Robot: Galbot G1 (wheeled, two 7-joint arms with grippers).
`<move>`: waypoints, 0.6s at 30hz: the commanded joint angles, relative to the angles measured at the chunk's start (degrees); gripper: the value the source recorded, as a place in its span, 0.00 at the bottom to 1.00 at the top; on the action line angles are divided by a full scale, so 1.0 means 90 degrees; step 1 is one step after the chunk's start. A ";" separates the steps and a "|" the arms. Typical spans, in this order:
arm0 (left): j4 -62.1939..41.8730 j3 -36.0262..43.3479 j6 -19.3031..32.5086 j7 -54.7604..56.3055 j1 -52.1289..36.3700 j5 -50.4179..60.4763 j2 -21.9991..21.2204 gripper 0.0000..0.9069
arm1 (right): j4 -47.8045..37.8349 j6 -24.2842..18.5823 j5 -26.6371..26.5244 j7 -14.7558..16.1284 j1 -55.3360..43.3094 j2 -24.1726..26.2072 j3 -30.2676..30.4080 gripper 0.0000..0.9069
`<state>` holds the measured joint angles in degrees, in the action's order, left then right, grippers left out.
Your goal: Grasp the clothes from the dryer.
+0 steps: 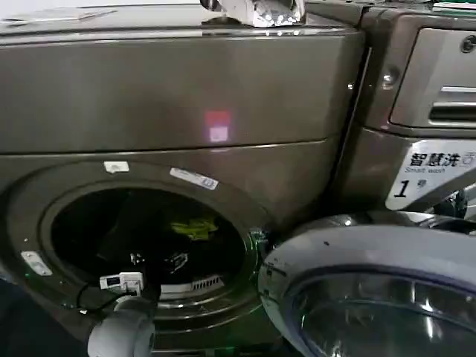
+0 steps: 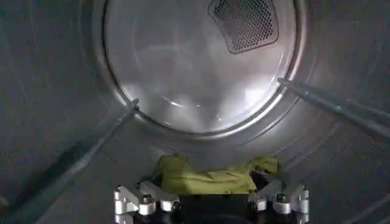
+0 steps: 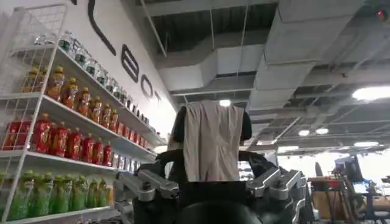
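**Mia:** Where are the clothes (image 1: pixel 195 227)?

**Ben:** Inside the dryer (image 1: pixel 186 97). From the head view they are a small yellow-green lump, deep in the dark round mouth and a bit right of its middle. The round door (image 1: pixel 372 260) hangs open at the right side of the mouth.

**Mia:** Can you see the claw there?

**Ben:** Not well. The left arm (image 1: pixel 123 327) comes up from the bottom edge of the mouth and goes into the dark. You need the left wrist view for the rest.

**Mia:** What does that one show?

**Ben:** The inside of the shiny drum. The back wall has a vent with little holes (image 2: pixel 244 21), and a long rib (image 2: pixel 329 103) runs along the side. The clothes (image 2: pixel 210 178) lie low on the drum floor, near the back wall. The left gripper (image 2: pixel 210 198) is right at them. Its two sides are spread wide apart and the clothes sit in the gap between them. It is not squeezed onto them.

**Mia:** And the other arm?

**Ben:** The right gripper (image 3: pixel 210 189) is far from the dryer and points up at the ceiling. Its sides are apart too, and it holds a pale cloth. Its own camera shows shelves of drink bottles (image 3: pixel 61 122) and the pale cloth (image 3: pixel 213 140) hanging on its dark fingers.
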<state>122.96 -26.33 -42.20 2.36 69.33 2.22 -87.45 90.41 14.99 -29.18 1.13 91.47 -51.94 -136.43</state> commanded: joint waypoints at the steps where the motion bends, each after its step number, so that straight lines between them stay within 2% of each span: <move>1: -0.0014 -0.0004 -0.0312 0.0005 -0.0009 0.0008 0.0001 1.00 | 0.0000 -0.0007 -0.0001 -0.0001 0.0008 -0.0008 -0.0013 1.00; 5: -0.0056 -0.0003 -0.0312 0.0008 -0.0036 0.0042 0.0002 1.00 | 0.0003 -0.0175 0.0011 -0.0008 0.0021 -0.0053 0.0020 1.00; 18: -0.0594 -0.0055 -0.0264 0.0016 -0.0419 0.0288 -0.0064 1.00 | 0.0058 -0.0227 -0.0005 0.0008 -0.0011 -0.0156 0.0075 1.00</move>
<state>120.64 -26.50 -42.20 2.48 67.23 3.98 -87.69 90.57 13.35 -29.17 1.21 91.49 -53.13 -135.85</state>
